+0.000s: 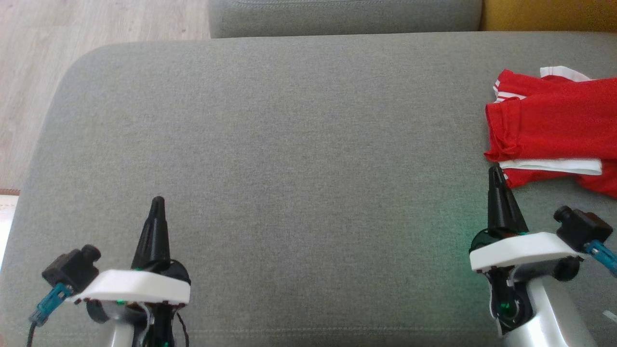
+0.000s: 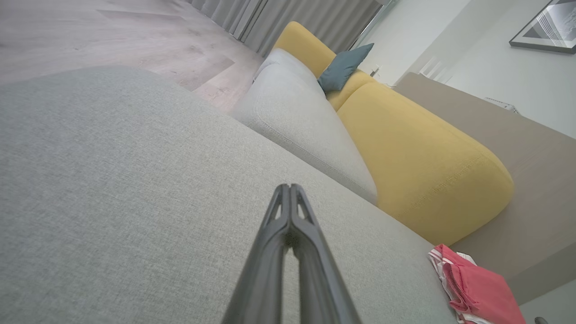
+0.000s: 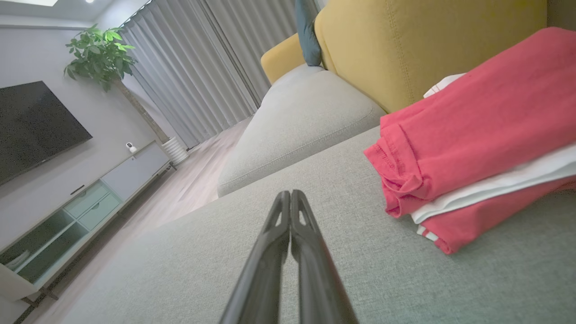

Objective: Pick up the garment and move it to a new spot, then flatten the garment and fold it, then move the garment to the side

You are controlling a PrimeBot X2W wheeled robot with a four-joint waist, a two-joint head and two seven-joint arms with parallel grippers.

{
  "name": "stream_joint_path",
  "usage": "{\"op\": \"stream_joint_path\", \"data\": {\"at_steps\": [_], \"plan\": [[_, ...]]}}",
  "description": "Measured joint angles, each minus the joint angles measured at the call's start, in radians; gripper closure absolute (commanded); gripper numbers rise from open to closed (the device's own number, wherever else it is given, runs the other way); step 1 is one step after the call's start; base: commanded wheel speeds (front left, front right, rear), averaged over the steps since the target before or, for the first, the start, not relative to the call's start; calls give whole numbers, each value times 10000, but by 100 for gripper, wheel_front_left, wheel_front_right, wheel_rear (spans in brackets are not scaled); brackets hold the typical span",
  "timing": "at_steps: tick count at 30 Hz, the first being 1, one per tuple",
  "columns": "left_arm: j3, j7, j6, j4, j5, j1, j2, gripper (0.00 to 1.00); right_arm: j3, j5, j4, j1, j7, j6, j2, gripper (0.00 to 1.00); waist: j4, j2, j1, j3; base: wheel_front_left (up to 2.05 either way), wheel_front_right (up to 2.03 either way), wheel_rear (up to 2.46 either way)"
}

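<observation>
Right gripper (image 1: 495, 169), tips together, beside folded garment (image 1: 554, 120), pointing forward.

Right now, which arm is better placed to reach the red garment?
The right. The right tool, shut, sits just beside the folded red garment; the left tool, also shut, is far across the grey cushion.

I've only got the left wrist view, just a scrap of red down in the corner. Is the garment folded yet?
Observer: Yes, the garment lies folded, a white layer sandwiched between red ones.
Operator: Is the right hand holding it?
Observer: No, the right hand is shut on nothing, its tips short of the fabric.
Operator: Where on the seat is it?
Observer: On the right side of the grey cushion, running past the head view's edge.
</observation>
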Motion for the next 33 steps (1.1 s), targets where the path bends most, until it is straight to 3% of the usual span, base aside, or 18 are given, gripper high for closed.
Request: {"op": "stream_joint_path", "data": {"at_steps": [33], "plan": [[320, 828, -150, 372, -3267, -118, 115, 100, -474, 3680, -221, 138, 880, -2, -15, 100, -106, 0, 0, -278, 0, 0, 0]]}}
